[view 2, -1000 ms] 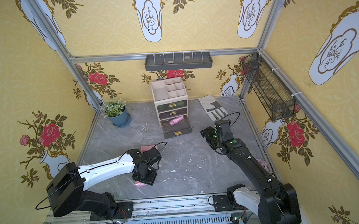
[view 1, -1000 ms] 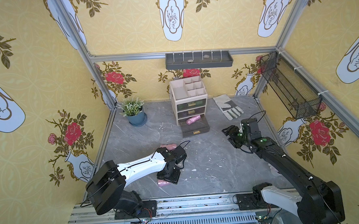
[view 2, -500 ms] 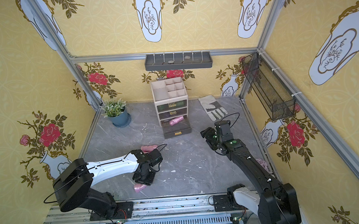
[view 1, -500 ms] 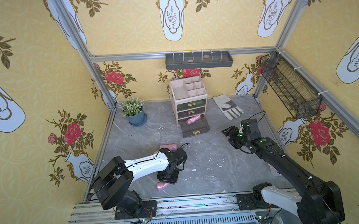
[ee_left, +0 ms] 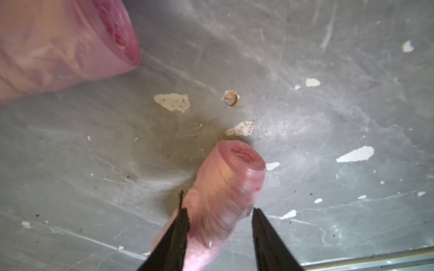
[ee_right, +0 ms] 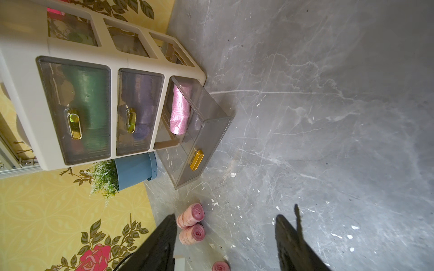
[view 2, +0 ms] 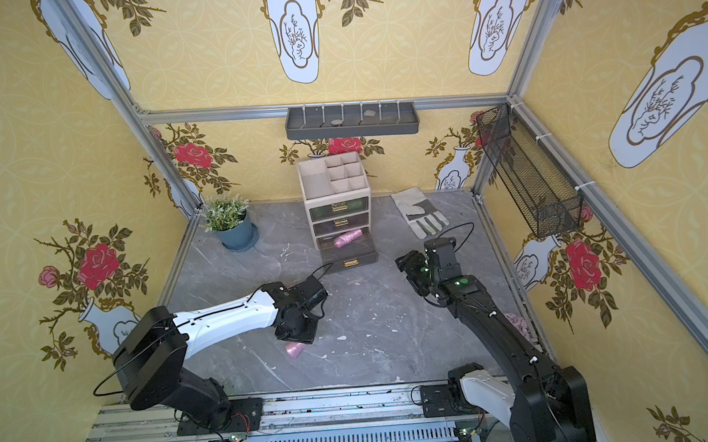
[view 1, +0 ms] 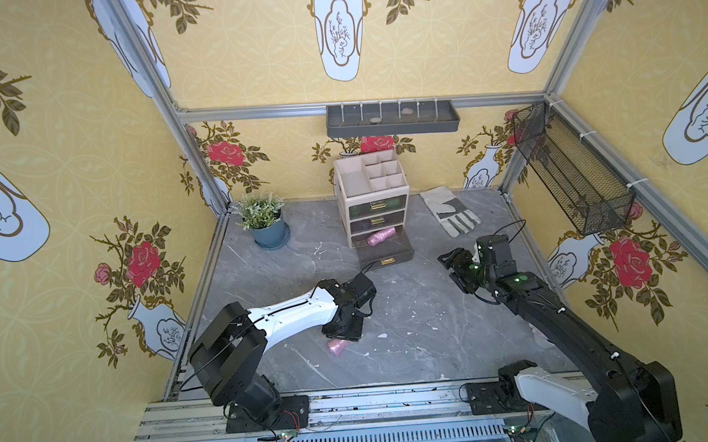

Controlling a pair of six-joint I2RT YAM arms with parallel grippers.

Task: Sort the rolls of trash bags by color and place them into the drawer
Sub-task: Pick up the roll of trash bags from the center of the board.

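Both top views show a pink roll (view 1: 337, 347) (view 2: 295, 350) lying on the grey floor just under my left gripper (view 1: 346, 334) (view 2: 298, 337). In the left wrist view this roll (ee_left: 225, 187) lies between the fingers of the left gripper (ee_left: 219, 211), against one finger and barely apart from the other; the jaws stand open. A second pink roll (ee_left: 58, 47) lies close by. The beige drawer chest (view 1: 372, 204) (ee_right: 23, 70) has its bottom drawer (view 1: 385, 253) open with a pink roll (view 1: 381, 236) (ee_right: 179, 110) inside. My right gripper (view 1: 456, 266) (ee_right: 225, 234) hovers open and empty to the right of it.
Two pink rolls (ee_right: 191, 214) lie side by side on the floor near the open drawer, a third (ee_right: 220, 266) nearer. Green rolls (ee_right: 91, 105) and purple rolls (ee_right: 141, 110) show through the shut drawers. A potted plant (view 1: 263, 220), a glove (view 1: 449, 210), a grey wall tray (view 1: 392, 118) and a wire basket (view 1: 570, 173) ring the floor.
My left gripper has moved level over the pink roll, and the roll has shifted a little to the right on the floor. The right arm has not moved.
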